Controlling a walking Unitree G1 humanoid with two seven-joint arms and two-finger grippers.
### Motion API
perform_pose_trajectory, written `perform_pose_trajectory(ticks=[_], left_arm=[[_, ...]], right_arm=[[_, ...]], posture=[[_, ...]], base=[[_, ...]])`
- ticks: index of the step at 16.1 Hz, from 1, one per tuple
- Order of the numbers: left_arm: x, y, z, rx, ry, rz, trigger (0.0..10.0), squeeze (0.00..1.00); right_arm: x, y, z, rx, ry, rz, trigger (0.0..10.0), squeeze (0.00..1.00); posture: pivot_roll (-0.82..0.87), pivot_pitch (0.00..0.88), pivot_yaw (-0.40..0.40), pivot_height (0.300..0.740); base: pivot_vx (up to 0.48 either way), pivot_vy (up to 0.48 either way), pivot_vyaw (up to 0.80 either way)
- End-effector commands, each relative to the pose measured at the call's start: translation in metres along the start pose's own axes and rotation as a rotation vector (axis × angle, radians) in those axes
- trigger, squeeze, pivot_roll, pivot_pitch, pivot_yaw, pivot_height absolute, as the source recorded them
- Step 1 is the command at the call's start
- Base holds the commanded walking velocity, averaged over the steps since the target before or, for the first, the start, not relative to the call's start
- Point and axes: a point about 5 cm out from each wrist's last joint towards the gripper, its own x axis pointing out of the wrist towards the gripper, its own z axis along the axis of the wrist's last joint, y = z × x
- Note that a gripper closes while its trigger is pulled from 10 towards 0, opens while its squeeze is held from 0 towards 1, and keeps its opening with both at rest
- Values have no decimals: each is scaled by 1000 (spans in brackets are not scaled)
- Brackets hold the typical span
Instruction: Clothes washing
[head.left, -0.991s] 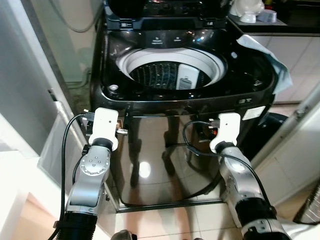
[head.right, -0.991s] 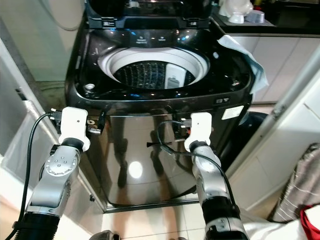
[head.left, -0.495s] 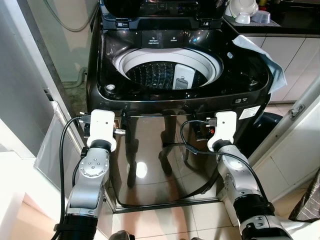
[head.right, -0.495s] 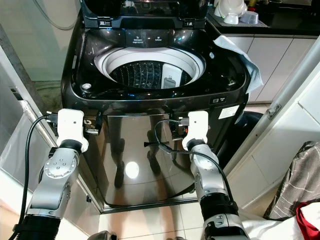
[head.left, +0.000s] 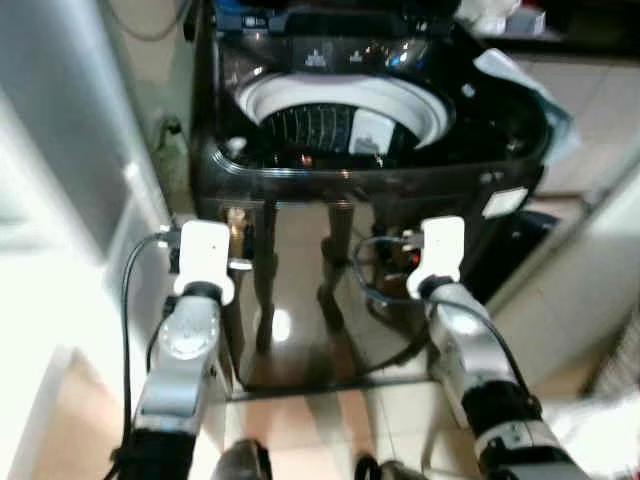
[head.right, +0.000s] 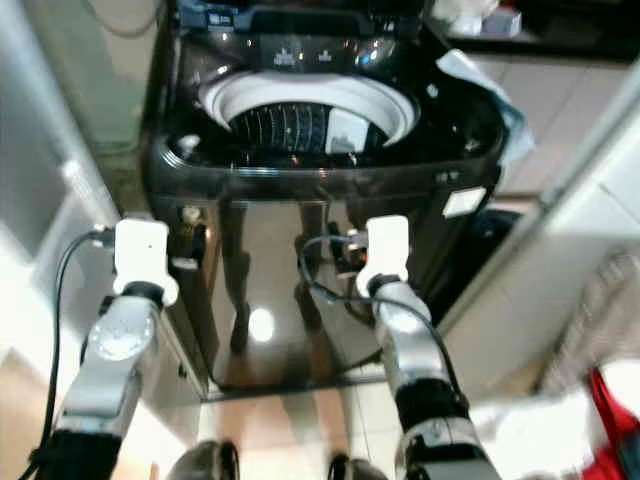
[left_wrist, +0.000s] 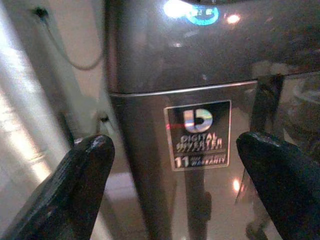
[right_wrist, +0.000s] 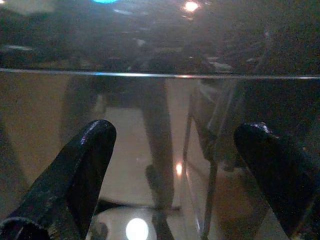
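With both pincers (left_wrist: 175, 165) (right_wrist: 175, 165) spread wide and empty near the open washing machine (head.left: 345, 120), soft, light laundry should be gripped by a bunched fold.

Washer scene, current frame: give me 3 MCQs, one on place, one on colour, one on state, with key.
1. Where does the light blue cloth lie?
A. inside the drum
B. over the washer's right rim
C. on the floor

2. What colour is the washing machine body?
A. white
B. red
C. glossy dark

3. How is the left end effector?
A. open, holding nothing
B. shut on a cloth
C. shut on the lid

Key: 1 B, the cloth drapes over the right edge; 2 C, the front panel is dark and mirror-like; 3 A, the left wrist view shows the fingers wide apart before the sticker.
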Motion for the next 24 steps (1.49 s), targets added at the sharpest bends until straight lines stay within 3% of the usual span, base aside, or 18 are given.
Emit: perform_pose_trajectory(ticks=[1, 4, 5, 6, 11, 20, 24], left_arm=[[0, -3, 1, 0, -11, -3, 10000, 0], [0, -6, 1, 22, -20, -20, 10000, 0], [0, -6, 1, 26, -20, -24, 10000, 0], [1, -7, 0, 24, -16, -35, 10000, 0], [4, -12, 1, 40, -27, -76, 10000, 0], [6, -16, 2, 88, -39, -125, 10000, 0], [5, -22, 7, 69, -87, -176, 10000, 0]], right_arm=[[1, -4, -1, -5, 14, -3, 10000, 0], [1, -4, -6, -26, 51, -7, 10000, 0], [1, -5, -6, -29, 47, -19, 10000, 0], [-1, -9, -5, -88, 19, -34, 10000, 0], [-1, -23, 1, -127, -18, -124, 10000, 0], [-6, -33, -7, -102, 16, -188, 10000, 0], [-4, -37, 13, -206, -97, -216, 10000, 0]], posture=[[0, 0, -34, 740], [-1, 0, -34, 740], [-1, 0, -34, 740], [-3, 0, -31, 740], [-16, 0, -29, 740], [-23, 0, -23, 740], [-41, 0, -13, 740]], base=[[-281, 0, 0], [-184, 0, 0], [0, 0, -656], [0, 0, -563], [0, 0, -623], [0, 0, -616], [0, -150, -616]])
